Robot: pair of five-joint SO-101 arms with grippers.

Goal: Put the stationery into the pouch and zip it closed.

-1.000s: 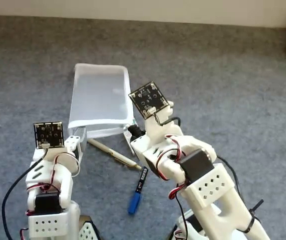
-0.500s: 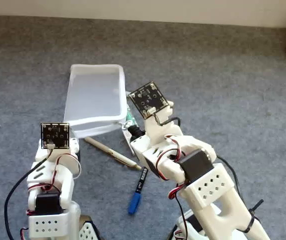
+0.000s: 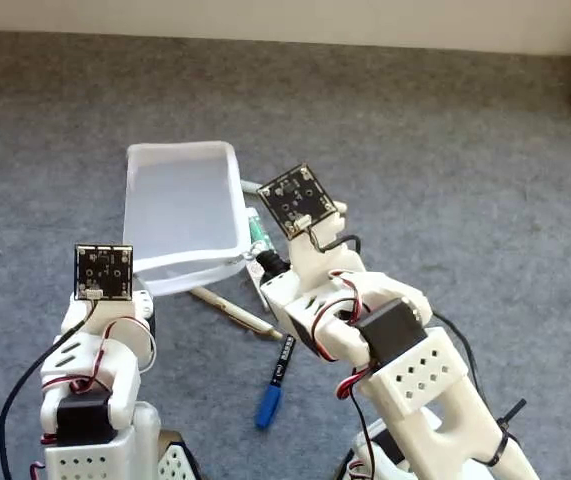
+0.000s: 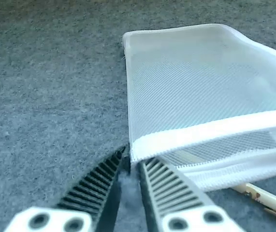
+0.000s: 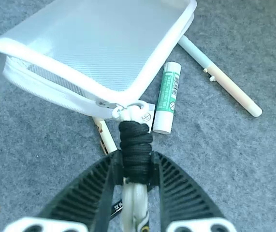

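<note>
Five stationery pieces lie outside the white mesh pouch (image 3: 183, 210) in the high view. A green glue stick (image 3: 257, 232), a white piece and a pale pen (image 3: 249, 186) lie just beside its right edge. A beige pen (image 3: 233, 312) lies by its open near edge, and a blue-capped marker (image 3: 273, 388) lies nearer still. All rest on grey carpet (image 3: 445, 150).

From the left wrist, the left gripper (image 4: 129, 162) is narrowed onto the pouch's near left corner, pinching the white trim.

From the right wrist, the right gripper (image 5: 135, 158) opens around the black cord-wrapped zipper pull (image 5: 135, 140) at the pouch's near right corner. The glue stick lies just beside it.
</note>
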